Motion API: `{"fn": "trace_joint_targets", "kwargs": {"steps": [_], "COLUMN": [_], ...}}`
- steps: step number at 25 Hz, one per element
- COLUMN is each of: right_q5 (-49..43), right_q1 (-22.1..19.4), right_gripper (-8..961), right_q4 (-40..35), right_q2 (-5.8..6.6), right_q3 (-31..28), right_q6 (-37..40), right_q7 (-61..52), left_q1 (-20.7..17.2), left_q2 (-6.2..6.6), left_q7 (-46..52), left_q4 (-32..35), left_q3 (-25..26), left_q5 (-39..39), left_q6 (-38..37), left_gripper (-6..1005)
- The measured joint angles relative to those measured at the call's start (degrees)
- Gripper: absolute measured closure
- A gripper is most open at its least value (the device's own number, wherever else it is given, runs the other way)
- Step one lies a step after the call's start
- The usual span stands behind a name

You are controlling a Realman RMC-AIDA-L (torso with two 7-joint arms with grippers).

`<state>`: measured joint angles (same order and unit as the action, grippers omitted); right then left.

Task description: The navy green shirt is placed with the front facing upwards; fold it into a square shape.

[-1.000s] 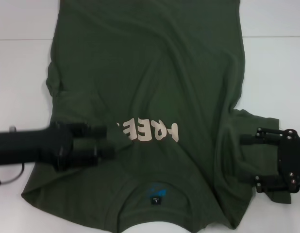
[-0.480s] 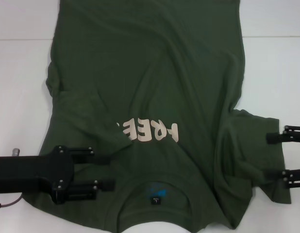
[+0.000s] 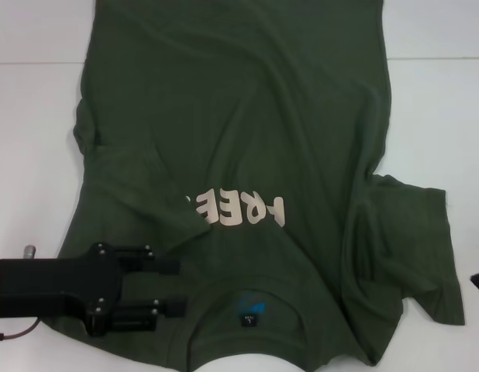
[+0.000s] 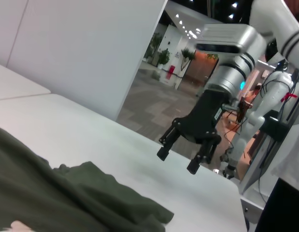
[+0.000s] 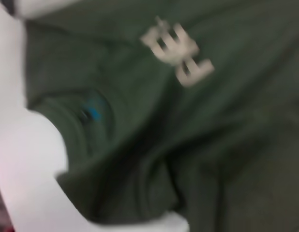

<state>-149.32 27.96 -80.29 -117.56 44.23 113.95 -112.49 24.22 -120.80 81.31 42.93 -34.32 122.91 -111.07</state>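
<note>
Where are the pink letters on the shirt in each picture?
Head view: the lettering sits mid-chest on the navy green shirt, upside down, above the neck label.
Left wrist view: only a pale scrap at the bottom edge.
Right wrist view: letters near the top.
Shared landmark: the neck label's blue mark.

White table before me, a seam line crossing its far part, the navy green shirt spread flat on it, chest lettering up, collar toward my body, sleeves rumpled.
</note>
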Motion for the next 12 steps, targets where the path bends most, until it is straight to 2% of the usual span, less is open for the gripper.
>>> {"fn": "trace_joint_targets", "kwargs": {"steps": [5, 8, 12], "right_q5": [-11.2, -12.7, -12.8], "right_q1": [4.4, 6.3, 9.4], "right_gripper": [162, 163, 164], "right_q4": [0.2, 1.5, 6.1], "right_q2": [-0.47, -0.72, -1.3], "right_q3": [7.0, 11.1, 13.0], "right_q6": [0.1, 0.2, 0.1], "right_q7": [-9.7, -15.2, -21.8], "left_q1": [-0.1, 0.1, 0.3], "left_q2": [-0.05, -0.04, -0.08], "left_q7": [-0.7, -0.9, -1.4], "left_q4": [0.1, 0.2, 0.3], "left_q3": [-0.1, -0.1, -0.3], "left_q5": [0.2, 0.8, 2.1], "left_q6": [-0.1, -0.2, 0.2], "left_gripper": [348, 348, 348]}}
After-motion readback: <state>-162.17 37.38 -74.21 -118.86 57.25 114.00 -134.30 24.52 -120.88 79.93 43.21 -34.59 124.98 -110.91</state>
